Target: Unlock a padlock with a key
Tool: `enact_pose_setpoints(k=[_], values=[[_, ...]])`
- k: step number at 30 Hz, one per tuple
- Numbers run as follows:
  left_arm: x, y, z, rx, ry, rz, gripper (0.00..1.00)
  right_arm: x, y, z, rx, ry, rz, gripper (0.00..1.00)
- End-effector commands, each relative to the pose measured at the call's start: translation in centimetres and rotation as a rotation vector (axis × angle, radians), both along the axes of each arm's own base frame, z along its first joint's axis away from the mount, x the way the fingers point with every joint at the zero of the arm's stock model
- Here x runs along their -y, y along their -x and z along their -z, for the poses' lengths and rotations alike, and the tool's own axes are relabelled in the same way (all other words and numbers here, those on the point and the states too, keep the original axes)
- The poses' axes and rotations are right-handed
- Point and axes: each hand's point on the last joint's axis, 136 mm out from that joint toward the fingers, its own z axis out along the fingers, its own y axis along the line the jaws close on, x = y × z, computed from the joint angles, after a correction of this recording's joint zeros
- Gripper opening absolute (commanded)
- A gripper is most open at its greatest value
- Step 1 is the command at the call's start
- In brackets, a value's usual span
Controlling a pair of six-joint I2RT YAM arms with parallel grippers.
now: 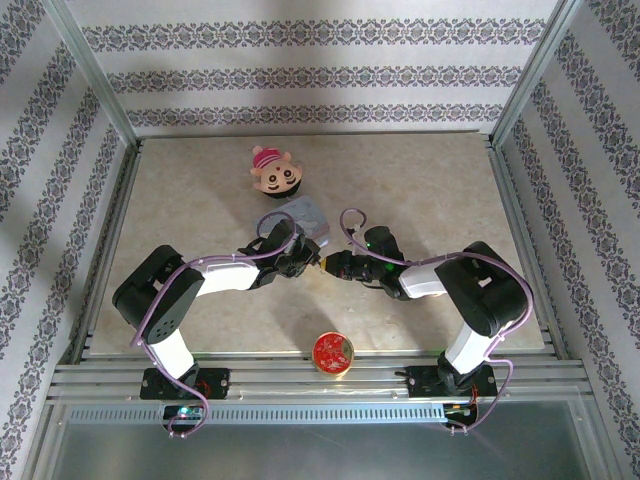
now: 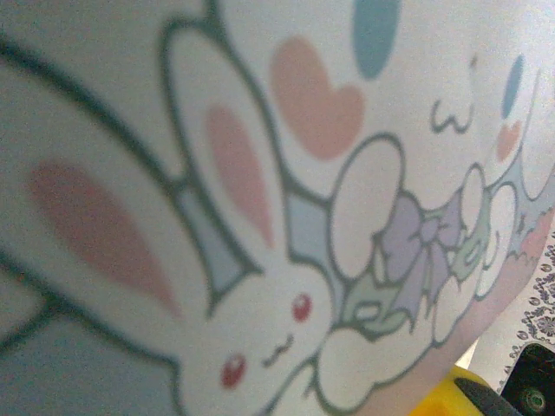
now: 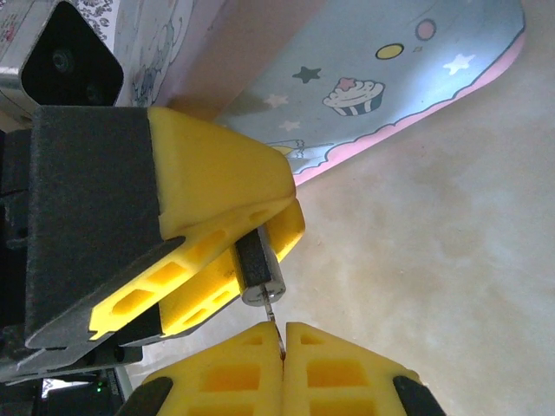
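Observation:
The dark, blocky padlock [image 3: 259, 264] with its silvery end face sticks out from between the yellow fingers of my left gripper [image 3: 286, 212], which is shut on it. Right below it, my right gripper [image 3: 284, 334] is shut on the thin grey key [image 3: 276, 322]. The key's tip touches the padlock's silvery face at the keyhole. From above, the two grippers meet tip to tip over the middle of the table, the left gripper [image 1: 305, 260] facing the right gripper [image 1: 336, 266]. The padlock's shackle is hidden inside the left fingers.
A pastel-blue cartoon tin [image 1: 308, 214] lies just behind the grippers, very close to the left wrist camera as a bunny print [image 2: 260, 217]. A pink doll head [image 1: 275, 172] lies further back. A red round lid [image 1: 332, 352] sits at the front edge of the beige table [image 1: 430, 190].

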Motion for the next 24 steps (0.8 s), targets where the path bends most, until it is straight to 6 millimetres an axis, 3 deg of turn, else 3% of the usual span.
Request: enact_pose_setpoints(k=[1, 24], values=[[1.5, 4.8, 2.3, -0.209, 0.076, 0.107, 0.0, -1.6, -3.0, -4.8, 0.158, -0.112, 0.01, 0.0], [1.5, 5.3, 1.9, -0.197, 0.094, 0.125, 0.0, -1.3, -4.7, -4.4, 0.136, -0.123, 0.057, 0.0]])
